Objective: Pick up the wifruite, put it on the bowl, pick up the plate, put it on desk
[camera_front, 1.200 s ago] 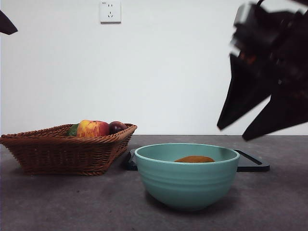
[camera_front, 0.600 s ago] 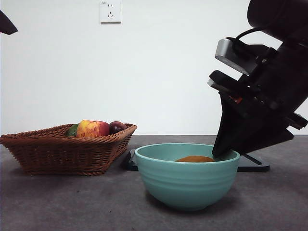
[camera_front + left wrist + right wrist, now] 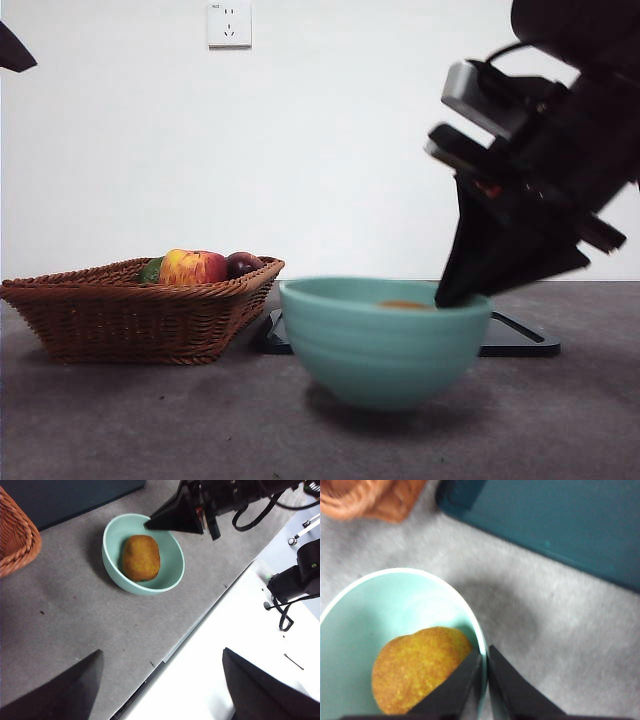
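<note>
The teal-green bowl (image 3: 385, 345) hangs blurred a little above the desk (image 3: 150, 420), its shadow beneath it. My right gripper (image 3: 452, 292) comes down from the upper right and is shut on the bowl's rim, one jaw inside and one outside, as the right wrist view shows (image 3: 485, 652). The orange-brown wifruite (image 3: 141, 557) lies inside the bowl (image 3: 170, 565); from the front only its top (image 3: 403, 304) shows over the rim. My left gripper (image 3: 160, 660) is open, high above the desk's near edge, holding nothing. No plate apart from the bowl is in view.
A wicker basket (image 3: 130, 310) at the left holds a red-yellow apple (image 3: 192, 267), a dark plum (image 3: 243, 263) and something green. A flat dark teal tray (image 3: 520, 342) lies just behind the bowl. The desk's edge (image 3: 190, 630) runs close by the bowl.
My right gripper came down from the upper right onto the bowl's rim and shut on it. The bowl has since risen slightly with the wifruite inside.
</note>
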